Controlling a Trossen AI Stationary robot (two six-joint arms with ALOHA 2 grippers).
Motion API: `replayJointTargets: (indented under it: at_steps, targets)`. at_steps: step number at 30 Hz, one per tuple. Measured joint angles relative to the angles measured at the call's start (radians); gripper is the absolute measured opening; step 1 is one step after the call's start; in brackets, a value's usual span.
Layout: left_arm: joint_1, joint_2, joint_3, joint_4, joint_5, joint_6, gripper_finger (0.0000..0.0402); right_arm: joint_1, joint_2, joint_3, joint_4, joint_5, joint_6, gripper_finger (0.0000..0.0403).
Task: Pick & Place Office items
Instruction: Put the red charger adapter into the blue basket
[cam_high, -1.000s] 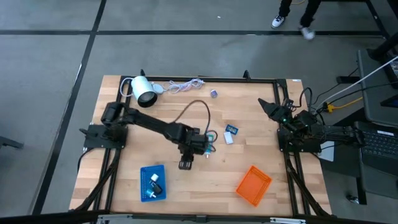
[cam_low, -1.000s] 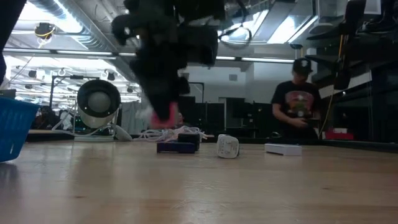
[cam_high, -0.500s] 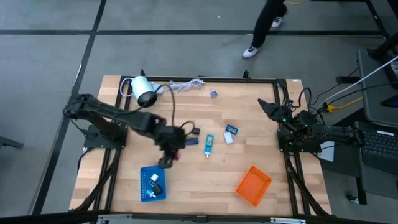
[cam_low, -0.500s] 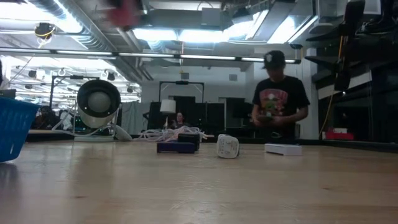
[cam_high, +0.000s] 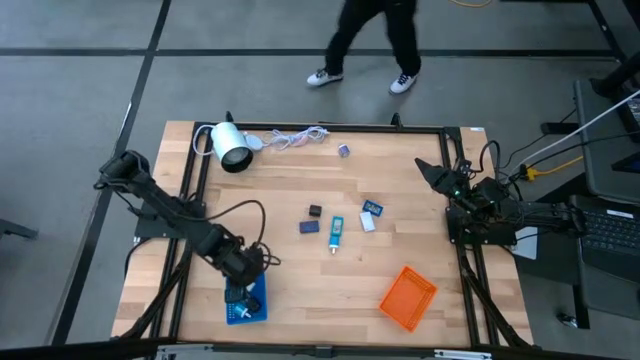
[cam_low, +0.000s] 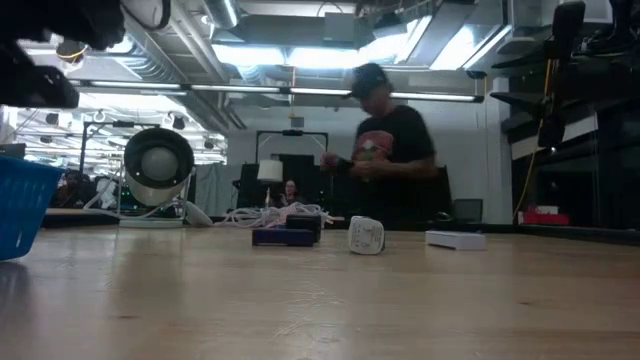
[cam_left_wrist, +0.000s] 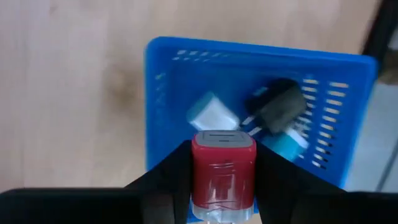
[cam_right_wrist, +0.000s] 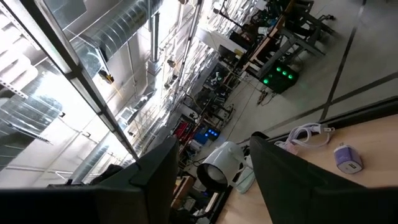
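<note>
Red piece (cam_left_wrist: 223, 173) clamped in left gripper (cam_left_wrist: 223, 186), directly above the blue tray (cam_left_wrist: 163, 112). Release drops it straight in. Right gripper (cam_right_wrist: 211, 180) parked far off, gaping.

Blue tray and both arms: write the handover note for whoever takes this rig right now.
Left gripper: shut on a red block, above the blue tray.
Right gripper: parked at the table's right edge, holding nothing visible.
Done: a white piece, a black piece and a teal piece lie in the blue tray.
Left: release the red block; a black cube, navy piece, teal stick, blue card, white piece and purple piece remain on the table. Orange tray holds nothing.
</note>
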Motion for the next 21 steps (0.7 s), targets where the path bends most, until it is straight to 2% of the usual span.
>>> replayJointTargets:
  at_steps: [7,14,21]
  targets:
    - [-0.003,0.001,-0.032,0.001,-0.053,-0.021,0.0124,0.000,0.000,0.000,0.000,0.000,0.003,0.0205]
    - [-0.007,0.003,-0.098,0.055,-0.005,-0.040,0.0125,0.000,0.000,0.000,0.000,0.000,0.003,0.0205]
    - [-0.009,0.003,-0.102,0.059,-0.023,-0.066,0.0184,0.000,0.000,0.000,0.000,0.000,0.003,0.0205]
